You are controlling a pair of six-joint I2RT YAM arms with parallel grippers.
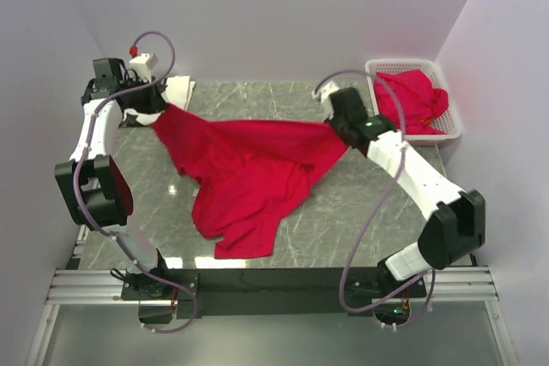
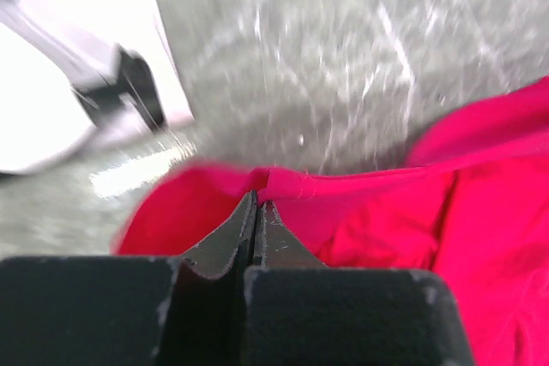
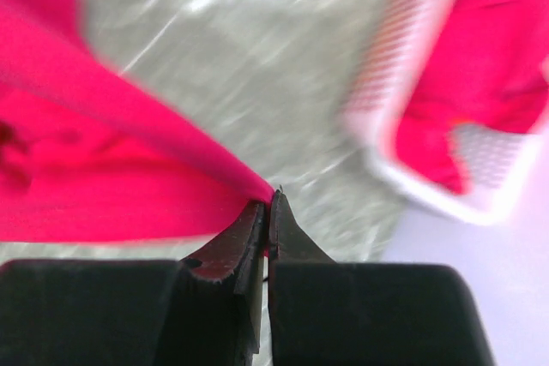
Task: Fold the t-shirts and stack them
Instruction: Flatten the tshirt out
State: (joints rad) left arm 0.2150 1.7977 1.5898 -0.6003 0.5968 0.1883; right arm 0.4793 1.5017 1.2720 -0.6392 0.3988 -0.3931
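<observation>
Grey marbled bench [image 1: 343, 220], pale walls around; one red t-shirt [image 1: 249, 169] stretched across it, unfolded, lower part bunched toward the near edge. Left hand [image 1: 159, 113] clamped on its far-left edge; right hand [image 1: 339, 130] pinched shut on the opposite edge, cloth taut between them. More red cloth [image 1: 412, 96] heaped in the white basket [image 1: 450, 130] at far right; white cloth [image 1: 180, 90], perhaps a folded shirt, lies just behind the left hand. Judgement: early stage; no fold made on this shirt; basket contents not yet done.
</observation>
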